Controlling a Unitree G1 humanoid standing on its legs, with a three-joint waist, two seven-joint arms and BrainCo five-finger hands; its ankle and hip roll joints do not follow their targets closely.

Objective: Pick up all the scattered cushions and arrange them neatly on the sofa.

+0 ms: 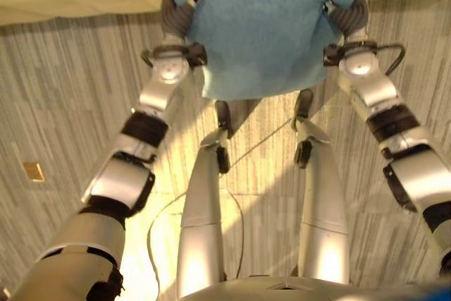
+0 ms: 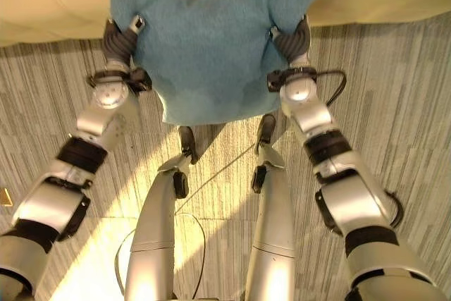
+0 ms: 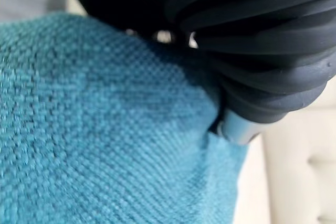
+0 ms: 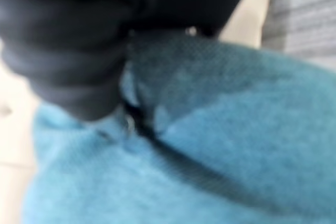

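Teal fabric at the hands: a coarse, woven teal cushion (image 2: 211,47) is carried between both hands, held up off the floor.
Left hand (image 2: 120,40): pressed against the cushion's left edge; the dark ribbed cover is visible, with one light finger part showing at the fabric. In the left wrist view the cover lies hard against the weave and the cloth puckers beside it. The fingers are hidden in or behind the fabric, so whether they are curled or straight cannot be told.
Right hand (image 2: 292,37): pressed against the cushion's right edge, level with the left hand. In the right wrist view the dark cover sits on the cloth and a fold runs away from it. The fingers are buried in the cushion; their state cannot be told.
Cushion position: spans the gap between the two hands, upper corners bulging above each wrist, lower edge hanging free over the floor. Its upper part overlaps the front edge of the sofa in the head views; contact with the sofa cannot be confirmed.
Cushion condition: surface creased beside the right hand, top edge dipping between the two raised corners.
Sofa (image 2: 56,5): cream upholstery, running across the far side of the scene directly behind the cushion; a cream padded panel also shows beside the cushion in the left wrist view.
Floor (image 2: 394,103): grey striped carpet, with a bright patch of light on it below the cushion.
Floor fitting (image 1: 33,170): small brass-coloured square plate set in the carpet, well apart from the cushion on the robot's left.
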